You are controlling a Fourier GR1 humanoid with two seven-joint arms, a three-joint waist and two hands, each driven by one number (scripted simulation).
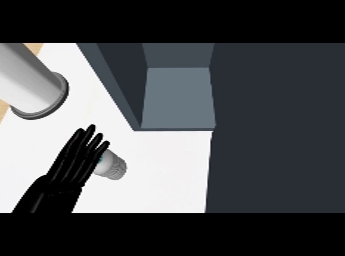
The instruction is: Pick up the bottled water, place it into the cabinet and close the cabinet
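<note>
No writing could be read anywhere; the bottle (114, 165) was small, pale grey and ribbed, with a trace of blue at its left side, standing on the white counter (167, 170) just below the open cabinet (176, 95); the left hand (71, 167) lay against the bottle's left side, fingers straight, grasping nothing; a large grey cylinder (20, 80) stood upper left.

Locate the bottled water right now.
Head view, lower left: the bottled water sits on the white counter, against the fingers of a black hand, below the open cabinet.
</note>
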